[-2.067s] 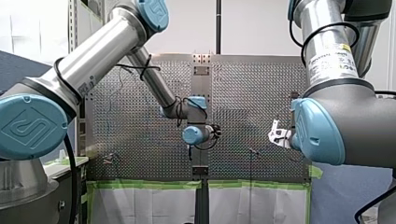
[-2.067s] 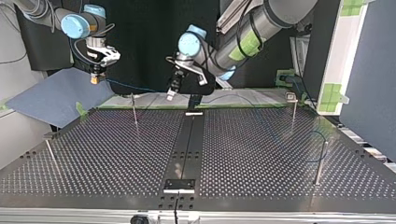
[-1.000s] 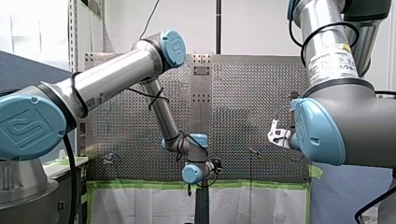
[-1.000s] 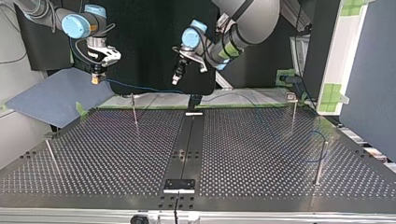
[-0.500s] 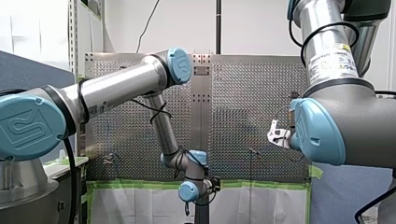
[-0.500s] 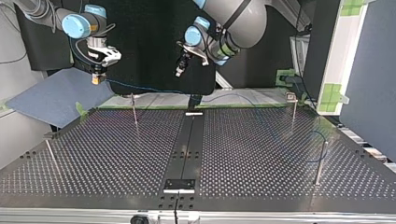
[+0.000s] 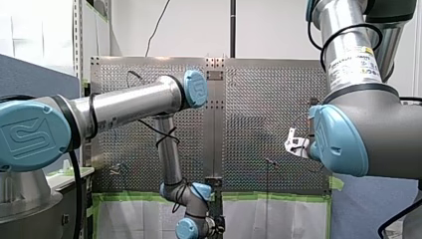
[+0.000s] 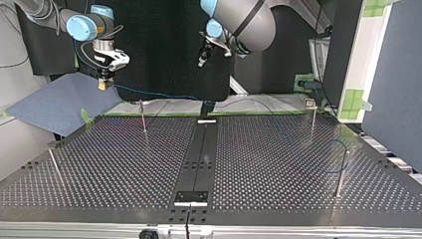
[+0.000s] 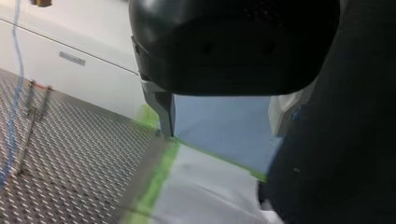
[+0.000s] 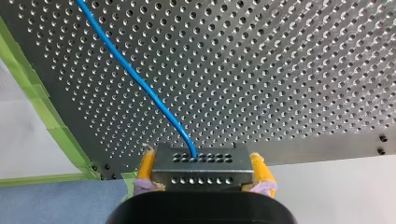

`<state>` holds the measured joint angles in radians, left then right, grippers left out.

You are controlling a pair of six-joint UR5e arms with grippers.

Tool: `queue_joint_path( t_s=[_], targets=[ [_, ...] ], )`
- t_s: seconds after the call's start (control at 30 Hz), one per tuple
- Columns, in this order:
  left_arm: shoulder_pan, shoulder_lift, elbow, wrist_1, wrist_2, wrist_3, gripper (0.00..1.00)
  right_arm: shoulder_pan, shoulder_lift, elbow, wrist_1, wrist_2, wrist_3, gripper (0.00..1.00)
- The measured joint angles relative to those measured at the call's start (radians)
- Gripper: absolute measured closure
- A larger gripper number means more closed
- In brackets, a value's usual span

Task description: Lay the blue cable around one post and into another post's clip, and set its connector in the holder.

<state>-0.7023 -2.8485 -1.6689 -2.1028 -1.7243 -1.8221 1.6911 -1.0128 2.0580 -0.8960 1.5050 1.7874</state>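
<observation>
Four thin posts [image 8: 143,119] rise from the perforated surface [image 8: 278,164], seen here from across it in the top view. Nearest, a small black plate [image 8: 191,197] sits at the middle of the near edge, on a dark strip [image 8: 199,154] that runs to the far edge. The near left post [image 8: 53,167] stands by its corner with no cable near it. The blue cable [image 8: 149,94] loops at the near right post [image 8: 341,172]. From there the cable crosses the surface toward the middle of the far edge, passing the far right post [image 8: 312,119]. It then runs along that edge past the far left post and lifts into the air.

Beyond the far left corner hangs my right claw [image 8: 102,85], pinching the connector [image 10: 200,167] between its yellow pads [image 10: 146,167]. The cable leaves the connector's perforated face and slants over the surface near the green tape [image 10: 25,79] on its edge.

My left claw [image 8: 201,60] hangs lower, beyond the middle of the far edge. Its fingers are spread, with nothing between them.
</observation>
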Motion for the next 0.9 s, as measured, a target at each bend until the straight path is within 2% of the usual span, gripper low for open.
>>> queue_joint_path(
  t_s=[0.4,0.73,0.9],
  targets=[
    [-0.010,-0.096,0.017,-0.045,-0.012,0.019,0.00,0.003,0.001,0.000,-0.001,-0.001,0.000,1.00],
    [-0.014,-0.037,0.017,-0.094,-0.014,0.029,0.00,0.006,0.001,0.001,-0.003,-0.002,0.000,1.00],
    [-0.011,0.006,0.029,-0.112,-0.032,0.028,0.00,0.008,0.002,0.001,-0.003,-0.002,0.000,1.00]
  ],
)
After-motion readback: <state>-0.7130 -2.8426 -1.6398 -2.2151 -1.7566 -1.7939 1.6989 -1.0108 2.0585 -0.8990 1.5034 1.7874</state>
